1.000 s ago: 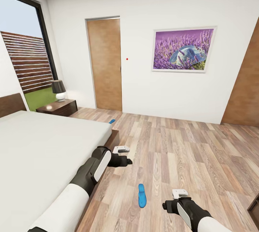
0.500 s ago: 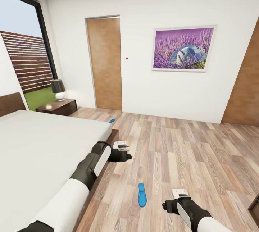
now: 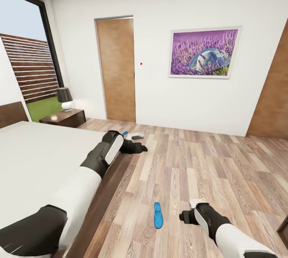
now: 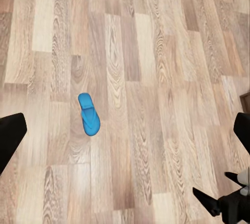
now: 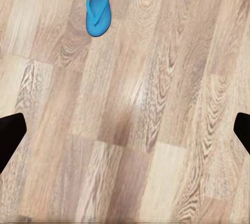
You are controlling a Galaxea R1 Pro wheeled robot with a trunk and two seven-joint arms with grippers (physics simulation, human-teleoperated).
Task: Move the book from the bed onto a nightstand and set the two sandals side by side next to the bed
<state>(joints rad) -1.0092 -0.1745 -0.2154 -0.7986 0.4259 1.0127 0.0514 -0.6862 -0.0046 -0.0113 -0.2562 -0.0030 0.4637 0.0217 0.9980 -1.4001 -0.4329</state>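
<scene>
Bedroom: white walls, wood-plank floor (image 3: 208, 170), dark-framed window (image 3: 28, 50) with slatted fence outside.

Bed (image 3: 40, 162): off-white mattress, dark frame, left of the head view. No object lies on the visible part of the mattress. Landmark for all positions below.

Nightstand (image 3: 64, 119): beyond the bed's far side, under the window, carrying a lamp (image 3: 65, 100) with dark shade and white base.

Sandal (image 3: 158, 215): blue, sole down on the floor, well apart from the bed's foot end, out in the open room. It lies just beside the right hand (image 3: 188, 215) but is not touched by it. The same sandal is seen from above in the left wrist view (image 4: 89, 114) and at the frame edge in the right wrist view (image 5: 98, 5), strap up.

Second sandal (image 3: 125, 133): a small blue piece on the floor close to the bed's far foot corner, mostly hidden behind the left arm.

Left hand (image 3: 142, 148): held out over the floor just past the bed's foot corner, above the floor. In its wrist view the two dark fingertips (image 4: 10, 135) sit at opposite frame edges: spread wide, nothing between them.

Right hand: low over the floor, away from the bed. Fingertips (image 5: 10, 133) likewise at opposite edges of its wrist view: spread wide, holding nothing.

Far wall: wooden door (image 3: 117, 70), framed lavender picture (image 3: 204, 53).
</scene>
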